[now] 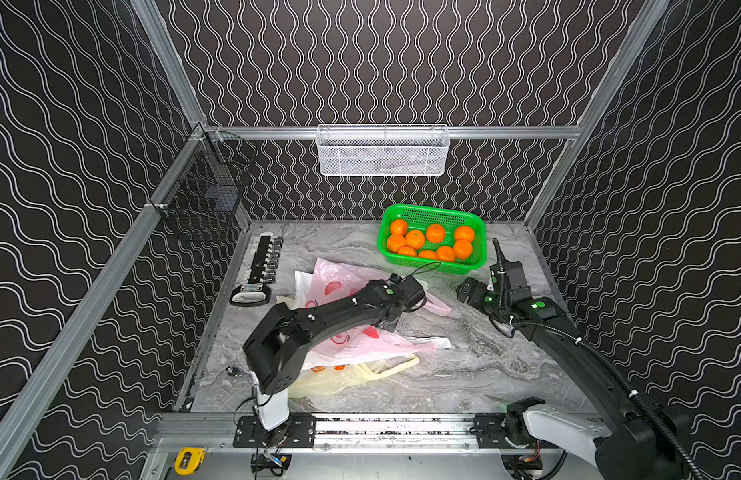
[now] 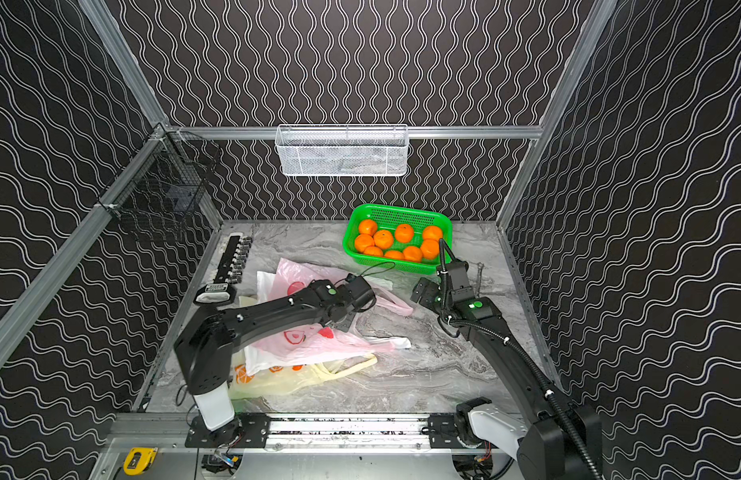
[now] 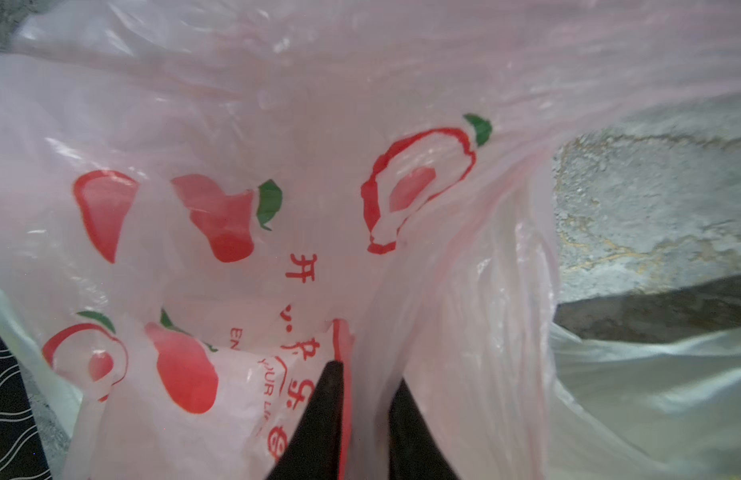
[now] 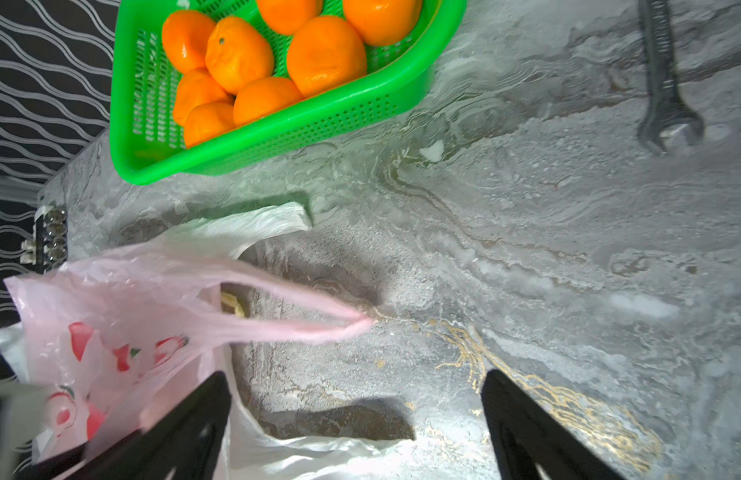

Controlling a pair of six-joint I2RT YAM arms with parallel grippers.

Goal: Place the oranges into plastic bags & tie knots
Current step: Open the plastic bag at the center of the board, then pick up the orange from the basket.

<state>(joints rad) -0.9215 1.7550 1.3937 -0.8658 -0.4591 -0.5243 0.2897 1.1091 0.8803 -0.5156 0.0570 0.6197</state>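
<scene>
- Plastic bags (image 1: 360, 353) lie in a loose, overlapping heap on the table (image 1: 464, 374), on the robot's side of the green basket (image 1: 433, 216) and to its left. The pink bag (image 1: 339, 278) is on top, the white bag (image 1: 433, 343) pokes out beneath it, and the yellow bag (image 1: 339, 380) lies lowest and farthest from the basket. None looks opened and none holds fruit, so I judge the task to be at its very start.
- The green basket stands at the back of the table, right of middle. It seems to be the fruit's store, set within the right arm's reach.
- The left end effector (image 3: 366, 374) is down in the heap, in front of the basket. In the left wrist view its fingers (image 3: 319, 415) stand close together with a fold of pink film caught between them, so it looks clamped on the pink bag. This is likely meant to lift one wall so the mouth can be spread.
- The right end effector (image 4: 356, 376) hangs low over bare table just in front of the basket's near right corner, its fingers (image 4: 186, 424) spread wide and holding nothing.
- One handle (image 4: 319, 320) of the pink bag stretches toward the right end effector but stops short of it. I judge that end effector is placed to take this loop or the bag's opposite wall.
- A wrench (image 4: 668, 104) lies flat to the right of the basket's near corner, apart from everything. It looks to have no part in the job.
- Oranges (image 1: 435, 232), about nine, all sit packed together inside the basket; none is bagged.
</scene>
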